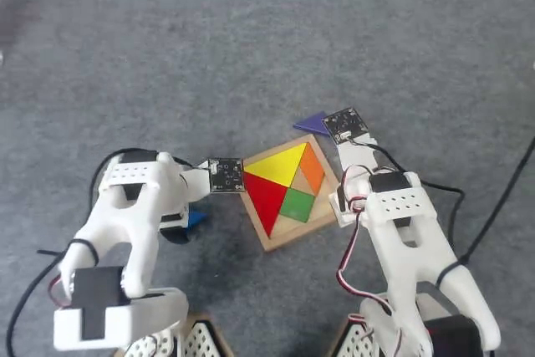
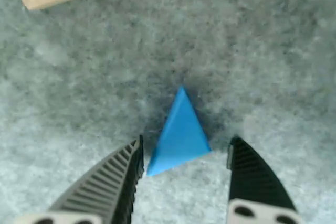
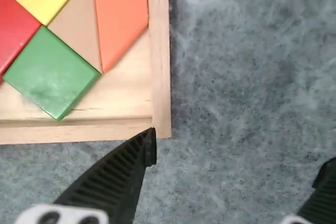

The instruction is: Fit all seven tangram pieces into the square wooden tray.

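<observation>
The job looks more than half done. The wooden tray [image 1: 301,236] holds five pieces: a yellow triangle [image 1: 276,166], a red triangle [image 1: 266,200], an orange piece [image 1: 312,166], a green square [image 1: 298,205] and a small tan triangle. Some bare wood shows beside them. At least two pieces wait outside on the grey mat [image 1: 167,73]: a blue triangle [image 2: 180,135] and a purple piece [image 1: 313,121]. The left gripper [image 2: 185,145] has its fingers partly open. The blue triangle lies between them, not pinched. The right gripper [image 3: 239,153] is spread wide and holds nothing. One fingertip sits just beside the tray's corner.
</observation>
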